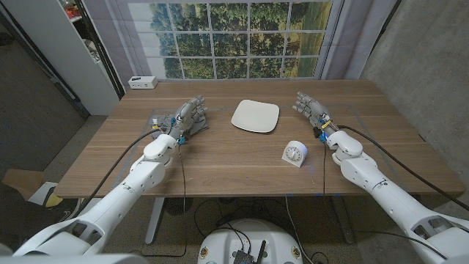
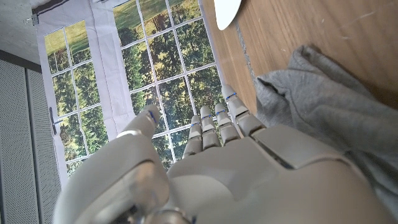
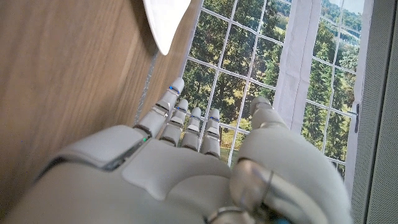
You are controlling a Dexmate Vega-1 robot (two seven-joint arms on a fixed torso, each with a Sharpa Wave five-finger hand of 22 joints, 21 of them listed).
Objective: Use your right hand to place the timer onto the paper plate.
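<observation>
Head view: task not started imo. Timer (image 1: 294, 153) sits on table (image 1: 220, 158), near front edge, well apart from paper plate (image 1: 255, 116); plate bare. Right hand (image 1: 313, 110) off to plate's right, behind timer, fingers apart, holding nothing. Left hand (image 1: 188, 116) w/ fingers extended over grey cloth (image 1: 163, 117), no grip we can see. Still to do: we reach back to timer, grasp, lift, carry to plate, release.

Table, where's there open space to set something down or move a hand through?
Bare wood lies between the left hand and the paper plate, and across the near table edge, left of the timer. It is tighter between the timer and the right hand. A gray cloth crowds the left hand's spot.
</observation>
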